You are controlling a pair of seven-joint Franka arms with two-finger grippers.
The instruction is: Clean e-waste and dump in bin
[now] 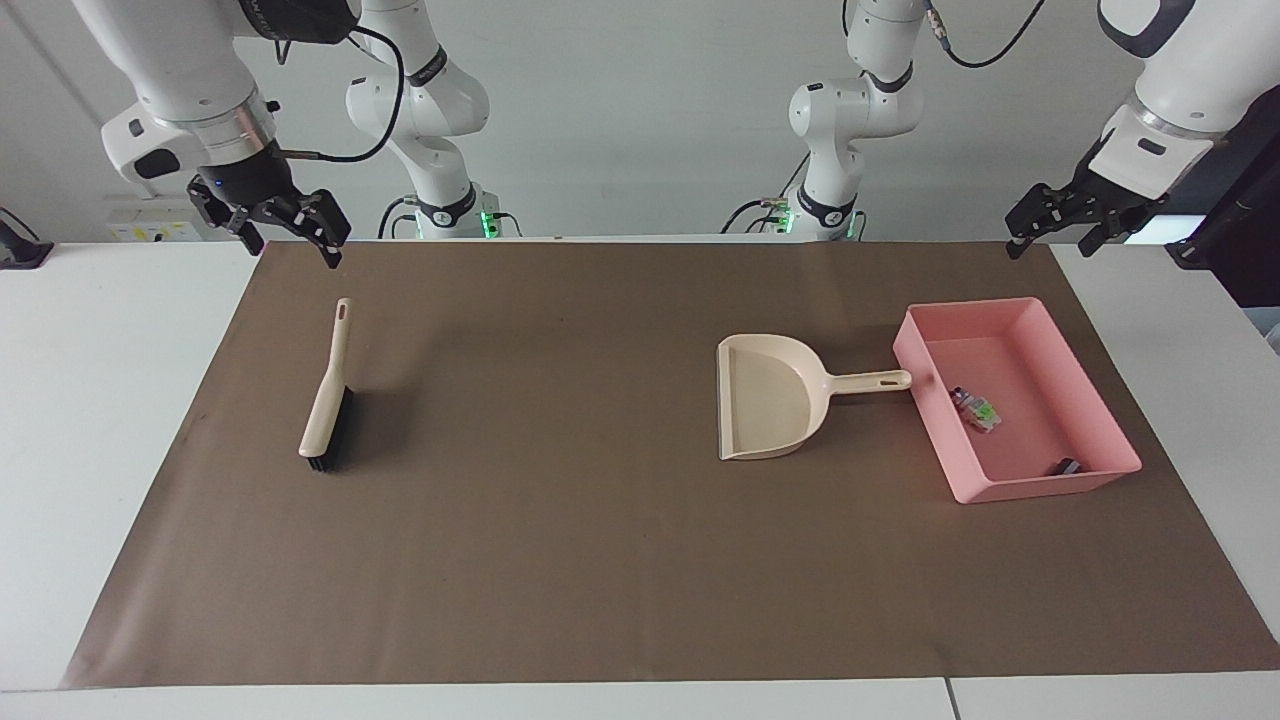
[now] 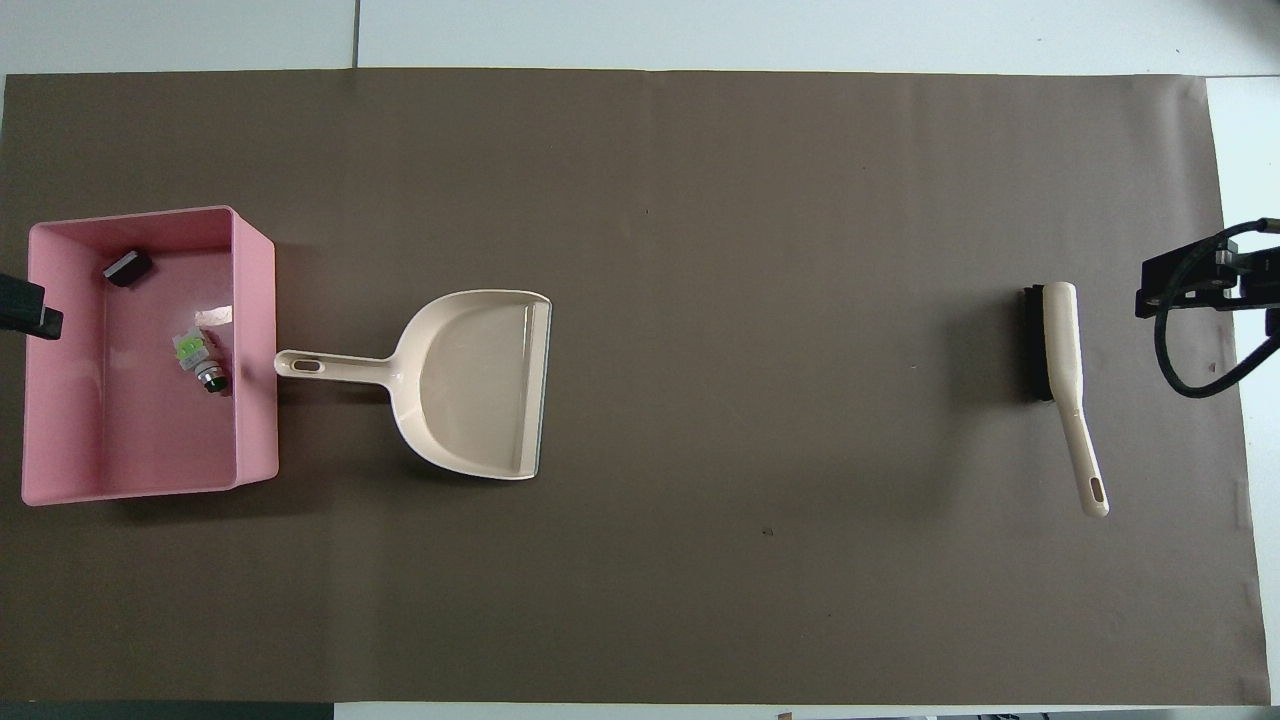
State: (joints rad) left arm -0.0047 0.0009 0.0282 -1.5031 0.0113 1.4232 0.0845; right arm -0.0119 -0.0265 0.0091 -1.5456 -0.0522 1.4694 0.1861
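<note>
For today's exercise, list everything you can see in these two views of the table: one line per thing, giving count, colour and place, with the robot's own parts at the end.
Mat: one, brown, covering most of the white table.
Bin: one, pink, on the mat at the left arm's end.
E-waste: two bits in the bin; a white block with green marks, beside the wall nearest the dustpan; a dark piece in a corner farther from the robots.
Dustpan: one, cream, empty, beside the bin, handle pointing at the bin.
Brush: one, cream with black bristles, at the right arm's end.
Left tool: black, open, empty, raised over the mat's edge by the bin.
Right tool: black, open, empty, raised over the mat's edge by the brush.
</note>
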